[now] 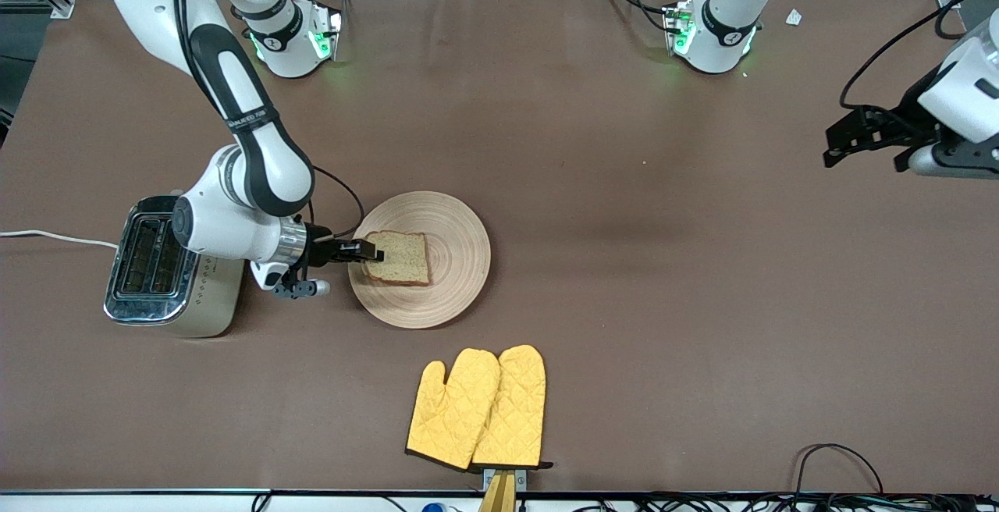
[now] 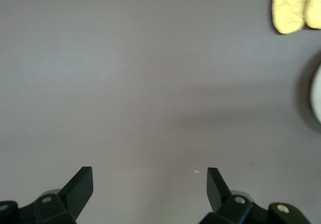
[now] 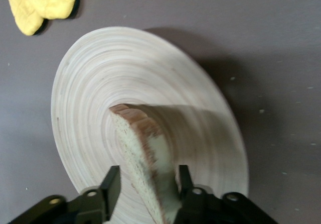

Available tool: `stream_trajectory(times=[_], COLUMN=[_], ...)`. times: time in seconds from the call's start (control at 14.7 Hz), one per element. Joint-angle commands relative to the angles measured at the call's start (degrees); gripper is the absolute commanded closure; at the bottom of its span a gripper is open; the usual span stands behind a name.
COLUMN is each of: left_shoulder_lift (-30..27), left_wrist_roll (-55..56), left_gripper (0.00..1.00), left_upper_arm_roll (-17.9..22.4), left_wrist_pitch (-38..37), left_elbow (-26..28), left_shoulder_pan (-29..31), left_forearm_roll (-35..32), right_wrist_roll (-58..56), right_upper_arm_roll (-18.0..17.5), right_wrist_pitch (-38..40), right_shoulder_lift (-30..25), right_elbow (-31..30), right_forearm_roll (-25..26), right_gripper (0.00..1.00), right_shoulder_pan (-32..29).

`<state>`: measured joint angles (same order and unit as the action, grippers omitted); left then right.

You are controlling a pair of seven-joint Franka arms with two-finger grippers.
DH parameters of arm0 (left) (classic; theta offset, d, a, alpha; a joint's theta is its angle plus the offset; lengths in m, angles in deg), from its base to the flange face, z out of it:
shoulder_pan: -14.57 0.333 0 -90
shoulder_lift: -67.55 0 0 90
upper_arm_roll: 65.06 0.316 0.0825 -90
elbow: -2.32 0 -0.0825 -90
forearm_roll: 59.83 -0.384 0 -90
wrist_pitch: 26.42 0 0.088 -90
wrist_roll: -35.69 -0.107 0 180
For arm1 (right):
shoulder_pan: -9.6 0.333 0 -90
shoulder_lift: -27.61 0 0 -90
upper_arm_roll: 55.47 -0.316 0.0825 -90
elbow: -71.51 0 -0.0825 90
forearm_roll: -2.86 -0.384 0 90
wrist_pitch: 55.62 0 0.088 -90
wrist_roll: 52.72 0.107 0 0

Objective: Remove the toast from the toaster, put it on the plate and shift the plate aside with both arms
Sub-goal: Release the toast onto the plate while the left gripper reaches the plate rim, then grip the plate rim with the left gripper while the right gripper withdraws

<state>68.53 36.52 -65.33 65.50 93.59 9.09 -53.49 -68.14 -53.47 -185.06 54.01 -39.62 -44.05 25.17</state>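
The toast (image 1: 402, 258) is tipped up on edge over the round wooden plate (image 1: 456, 278) in the middle of the table. My right gripper (image 1: 373, 251) is low at the toast's edge toward the toaster. In the right wrist view its jaws (image 3: 148, 176) stand open on either side of the toast (image 3: 143, 148), with a gap at one finger, over the plate (image 3: 125, 68). My left gripper (image 1: 837, 147) is open and empty, up over the left arm's end of the table. It is moving, with bare cloth under its jaws (image 2: 150, 181).
A chrome toaster (image 1: 160, 270) stands beside the plate toward the right arm's end. Two yellow oven mitts (image 1: 480, 407) lie nearer the front camera than the plate. They also show in the wrist views (image 2: 293, 5) (image 3: 42, 0).
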Motion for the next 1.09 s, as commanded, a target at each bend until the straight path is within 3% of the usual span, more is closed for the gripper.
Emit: stream_trajectory(times=[0.0, 0.14, 0.27, 0.55, 0.75, 1.02], left_shoulder_lift=[4.54, 9.98, 15.86, 29.74, 39.42, 50.59], left_wrist_roll=[-0.57, 0.31, 1.62, 1.63, 1.8, 1.98], left_gripper=[0.0, 0.0, 0.0, 0.0, 0.0, 0.0], left_upper_arm_roll=[-0.25, -0.52, -0.43, -0.96, -1.13, -1.05], left_wrist_pitch=[-0.52, 0.09, 2.8, 13.51, 25.9, 40.41], left_elbow=[-0.57, -0.92, -1.27, -5.57, -9.26, -13.83], left_shoulder_pan=[-0.66, -1.63, -3.03, -11.98, -19.01, -27.01], left_forearm_roll=[6.3, 13.66, 23.24, 33.1, 38.81, 57.35], right_wrist_roll=[-1.28, -1.02, 0.99, 8.03, 9.18, 9.18], right_upper_arm_roll=[-0.5, -0.16, 1.07, 5.28, 10.03, 11.71], right_wrist_pitch=[2.08, 2.18, 2.79, 9.02, 19.99, 25.91], right_shoulder_lift=[-0.56, -2.74, -6.96, -16.27, -19.8, -24.28], right_elbow=[-0.84, -0.93, -1.02, -0.67, 5.11, 12.16], right_forearm_roll=[-1.09, 2.14, 10.65, 23.93, 30.18, 41.7], right_gripper=[0.0, 0.0, 0.0, 0.0, 0.0, 0.0], right_shoulder_pan=[-3.52, -4.24, -4.76, -4.85, -5.46, -6.43])
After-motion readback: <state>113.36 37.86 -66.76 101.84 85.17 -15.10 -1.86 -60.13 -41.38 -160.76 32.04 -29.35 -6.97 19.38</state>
